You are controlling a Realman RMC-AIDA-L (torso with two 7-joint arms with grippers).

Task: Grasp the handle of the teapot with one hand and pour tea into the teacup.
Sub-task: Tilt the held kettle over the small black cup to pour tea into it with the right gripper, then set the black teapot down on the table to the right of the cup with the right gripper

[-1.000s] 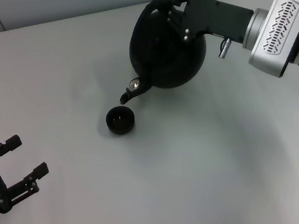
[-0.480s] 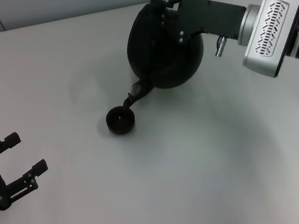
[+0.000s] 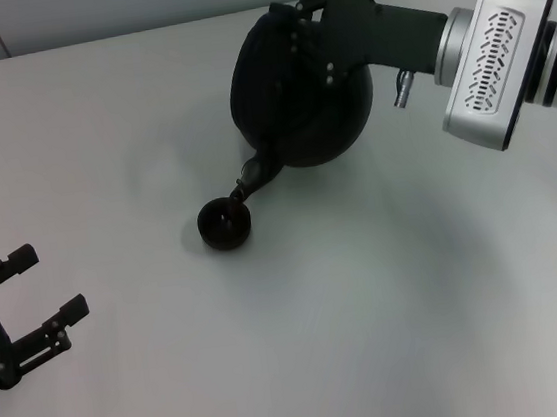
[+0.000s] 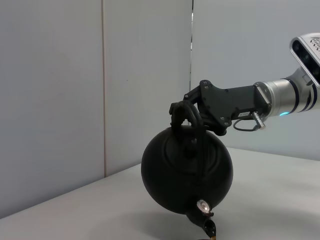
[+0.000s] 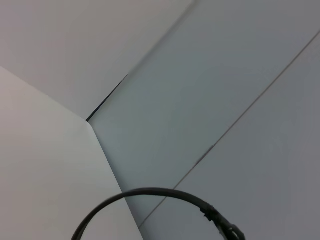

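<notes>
Spout tip of round matte-black teapot [image 3: 297, 106] directly over tiny black bowl-shaped teacup [image 3: 224, 224], long axis tilted down toward that cup. Right gripper [image 3: 310, 26] clamped on black arched hoop handle [image 4: 192, 116], pot aloft. Left gripper [image 3: 30, 309] splayed apart, idle, well off from teacup.

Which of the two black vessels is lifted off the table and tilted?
The teapot, the large round one that the right gripper holds by the handle. The small teacup stands upright on the table.
</notes>
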